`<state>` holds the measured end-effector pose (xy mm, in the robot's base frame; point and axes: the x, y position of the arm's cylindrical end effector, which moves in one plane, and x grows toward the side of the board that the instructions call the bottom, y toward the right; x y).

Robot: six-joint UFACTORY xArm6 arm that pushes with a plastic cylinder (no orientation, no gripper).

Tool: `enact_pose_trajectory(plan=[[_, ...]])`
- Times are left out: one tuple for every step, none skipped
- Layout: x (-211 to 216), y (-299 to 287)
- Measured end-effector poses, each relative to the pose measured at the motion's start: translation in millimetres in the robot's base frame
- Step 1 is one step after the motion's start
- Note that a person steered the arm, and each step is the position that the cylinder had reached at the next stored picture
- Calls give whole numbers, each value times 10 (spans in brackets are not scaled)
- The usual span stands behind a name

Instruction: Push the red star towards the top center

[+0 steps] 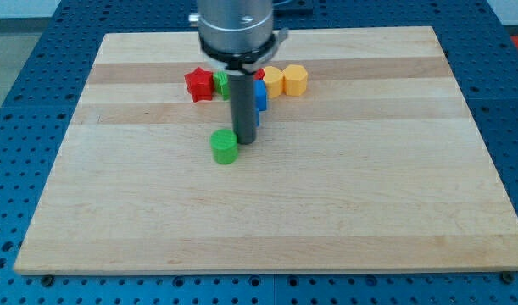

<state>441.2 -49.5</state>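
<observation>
The red star (198,85) lies on the wooden board (267,212) near the view's top, left of centre. A green block (220,84) sits right against its right side, partly hidden by the rod. My tip (245,140) rests on the board below and to the right of the red star, apart from it. A green block (225,146) lies just left of the tip, almost touching it.
A blue block (259,95) stands behind the rod, partly hidden. A bit of another red block (259,74) shows above it. Two yellow blocks (274,81) (295,80) sit to the right, in a row with the others.
</observation>
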Motion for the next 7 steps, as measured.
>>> enact_pose_trajectory(plan=[[169,-424],[208,-760],[-123,-779],[-426,-781],[-551,-895],[-660,-909],[-782,-874]])
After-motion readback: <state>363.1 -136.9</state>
